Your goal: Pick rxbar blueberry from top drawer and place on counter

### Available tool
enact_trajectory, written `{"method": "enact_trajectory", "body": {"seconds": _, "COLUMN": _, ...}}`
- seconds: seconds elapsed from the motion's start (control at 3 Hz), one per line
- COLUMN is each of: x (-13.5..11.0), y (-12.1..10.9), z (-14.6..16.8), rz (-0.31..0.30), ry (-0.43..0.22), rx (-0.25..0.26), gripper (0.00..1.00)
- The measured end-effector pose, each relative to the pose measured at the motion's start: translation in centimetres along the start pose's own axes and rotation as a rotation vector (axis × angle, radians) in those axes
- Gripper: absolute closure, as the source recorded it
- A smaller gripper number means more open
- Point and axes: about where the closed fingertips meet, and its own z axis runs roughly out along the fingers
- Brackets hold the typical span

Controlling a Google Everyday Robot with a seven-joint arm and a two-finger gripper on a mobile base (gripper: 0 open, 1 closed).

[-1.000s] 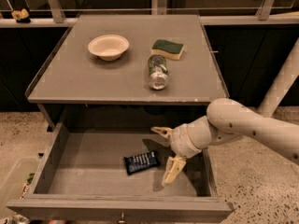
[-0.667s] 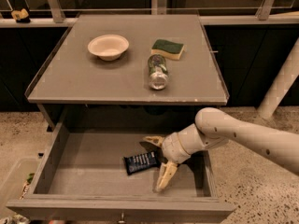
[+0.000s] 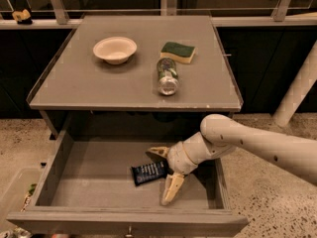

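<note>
The rxbar blueberry (image 3: 148,172), a small flat dark navy wrapper with white lettering, lies on the grey bottom of the open top drawer (image 3: 89,182), right of its middle. My gripper (image 3: 165,175) is down inside the drawer, open, with one pale finger (image 3: 157,152) just behind the bar's right end and the other finger (image 3: 171,190) in front of it. The fingers straddle the bar's right end; I cannot tell if they touch it. The counter (image 3: 99,83) is the grey tabletop above the drawer.
On the counter stand a pale bowl (image 3: 115,49), a green-and-yellow sponge (image 3: 178,52) and a can (image 3: 167,76) lying on its side. A white post (image 3: 297,90) rises at the right. A bin (image 3: 12,197) sits on the speckled floor left of the drawer.
My arm and gripper have moved left and a little lower inside the drawer, from beside the bar to straddling its right end. The bar has not moved.
</note>
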Motion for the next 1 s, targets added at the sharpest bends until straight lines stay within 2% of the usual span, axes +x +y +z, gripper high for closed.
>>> {"method": "enact_trajectory", "body": {"seconds": 0.33, "x": 0.00, "y": 0.00, "z": 0.00, "rz": 0.000, "ry": 0.000, "rx": 0.000, "gripper": 0.18}}
{"method": "enact_trajectory", "body": {"seconds": 1.0, "x": 0.00, "y": 0.00, "z": 0.01, "rz": 0.000, "ry": 0.000, "rx": 0.000, "gripper": 0.64}}
